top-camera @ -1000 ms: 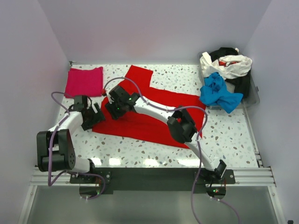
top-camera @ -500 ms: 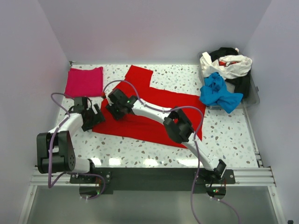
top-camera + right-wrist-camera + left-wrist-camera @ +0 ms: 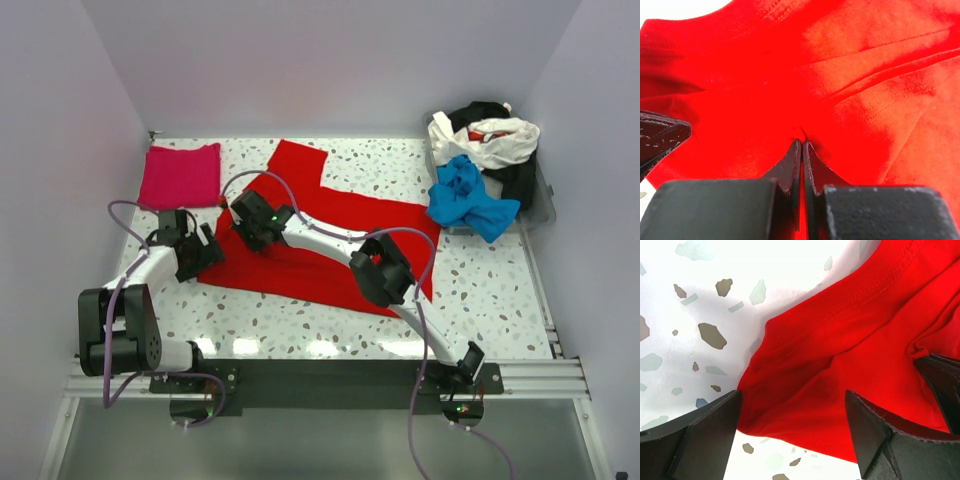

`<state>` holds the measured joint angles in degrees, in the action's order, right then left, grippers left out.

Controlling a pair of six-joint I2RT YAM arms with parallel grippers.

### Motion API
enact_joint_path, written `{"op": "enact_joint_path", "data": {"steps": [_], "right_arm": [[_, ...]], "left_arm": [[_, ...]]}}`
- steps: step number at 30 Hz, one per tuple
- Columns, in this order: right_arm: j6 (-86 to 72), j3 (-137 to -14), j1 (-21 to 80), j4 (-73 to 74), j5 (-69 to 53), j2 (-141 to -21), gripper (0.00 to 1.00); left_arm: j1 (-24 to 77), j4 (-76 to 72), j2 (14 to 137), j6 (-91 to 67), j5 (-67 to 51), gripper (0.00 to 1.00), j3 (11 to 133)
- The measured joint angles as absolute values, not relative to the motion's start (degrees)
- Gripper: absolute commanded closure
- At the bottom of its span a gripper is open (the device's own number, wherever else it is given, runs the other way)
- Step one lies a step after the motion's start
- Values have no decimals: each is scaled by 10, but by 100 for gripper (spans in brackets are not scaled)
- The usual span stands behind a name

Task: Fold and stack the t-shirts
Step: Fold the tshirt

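Observation:
The red t-shirt lies spread flat across the middle of the table. My right gripper is down on its left part and shut, with a small fold of red cloth pinched between its fingertips. My left gripper stands open just left of it, at the shirt's near-left corner. That corner of cloth lies between its wide-apart fingers. A magenta-pink t-shirt lies folded at the back left. Blue, white and black t-shirts are heaped at the back right.
The heap of shirts sits in a clear bin at the table's right edge. The right arm's elbow hangs over the shirt's right half. Purple cables loop above both arms. Walls close in the back and both sides.
The right gripper slid a little to the left on the red shirt and its fingers came together on a fold of cloth. The left gripper stayed open in place.

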<state>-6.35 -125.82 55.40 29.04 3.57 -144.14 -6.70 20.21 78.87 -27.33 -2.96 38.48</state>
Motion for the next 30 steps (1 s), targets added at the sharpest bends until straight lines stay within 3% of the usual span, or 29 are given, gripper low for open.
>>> {"op": "enact_joint_path", "data": {"steps": [9,21,30], "right_arm": [[-101,-1222,539,285,65,-1417,100],[-145,-1163,426,279,80,-1373,100],[-146,-1160,422,290,107,-1373,100]], "left_arm": [[-67,198,789,-273,-28,11,383],[-67,197,789,-273,-27,11,383],[-67,198,791,-273,-25,11,385]]}}
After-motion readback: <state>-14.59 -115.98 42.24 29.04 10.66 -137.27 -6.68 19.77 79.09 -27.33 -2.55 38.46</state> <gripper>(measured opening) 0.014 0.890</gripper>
